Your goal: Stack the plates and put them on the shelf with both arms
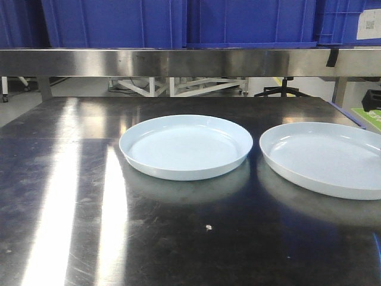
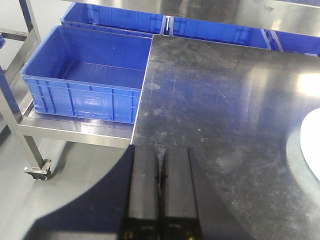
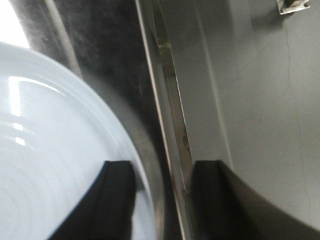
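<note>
Two plates sit side by side on the dark steel worktop (image 1: 71, 196), not stacked. The centre plate (image 1: 186, 147) is mid-frame in the front view and the right-side plate (image 1: 324, 158) runs off the right edge, near each other but apart. The shelf (image 1: 178, 62) rail runs across the top, with blue crates (image 1: 119, 24) above it. The left gripper (image 2: 161, 155) sits bottom centre in its wrist view, fingers pressed together on nothing. The right gripper (image 3: 162, 167) has its fingers partly open, straddling a plate's rim by the worktop edge. Can't tell if they touch it.
</note>
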`<state>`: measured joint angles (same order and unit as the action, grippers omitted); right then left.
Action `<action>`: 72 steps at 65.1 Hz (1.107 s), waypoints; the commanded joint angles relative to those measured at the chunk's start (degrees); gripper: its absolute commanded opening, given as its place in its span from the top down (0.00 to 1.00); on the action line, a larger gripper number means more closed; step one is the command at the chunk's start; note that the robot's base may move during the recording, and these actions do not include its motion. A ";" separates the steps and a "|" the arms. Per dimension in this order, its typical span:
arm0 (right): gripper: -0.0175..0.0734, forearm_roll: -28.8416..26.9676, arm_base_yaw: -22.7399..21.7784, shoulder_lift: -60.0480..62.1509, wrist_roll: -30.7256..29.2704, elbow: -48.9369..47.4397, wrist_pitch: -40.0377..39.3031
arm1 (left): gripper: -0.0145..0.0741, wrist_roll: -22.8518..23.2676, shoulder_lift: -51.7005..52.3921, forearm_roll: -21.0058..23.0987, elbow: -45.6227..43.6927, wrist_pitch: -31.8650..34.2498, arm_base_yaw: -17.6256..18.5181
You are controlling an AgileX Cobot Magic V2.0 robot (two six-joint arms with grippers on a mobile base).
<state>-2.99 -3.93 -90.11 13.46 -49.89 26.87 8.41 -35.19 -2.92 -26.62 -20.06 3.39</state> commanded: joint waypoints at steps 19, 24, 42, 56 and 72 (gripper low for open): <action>0.75 1.63 -0.05 5.29 -0.58 -6.13 -1.82 | 0.74 0.39 -0.10 -0.04 -1.68 4.66 0.41; 0.75 1.63 -0.05 7.18 -0.58 -8.70 -0.57 | 0.74 0.39 -0.10 -0.04 -1.68 4.66 0.41; 0.75 1.63 5.42 11.37 -0.58 -16.09 1.84 | 0.74 0.39 -0.10 -0.04 -1.68 4.66 0.41; 0.75 1.63 15.50 10.15 -0.58 -16.93 -0.92 | 0.74 0.39 -0.10 -0.04 -1.68 4.66 0.41; 0.75 1.63 23.96 3.79 -0.58 -19.25 -3.69 | 0.74 0.39 -0.10 -0.04 -1.68 4.66 0.41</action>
<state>-1.50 17.89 -86.05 13.24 -65.57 27.92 8.41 -35.19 -2.92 -26.62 -19.96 3.39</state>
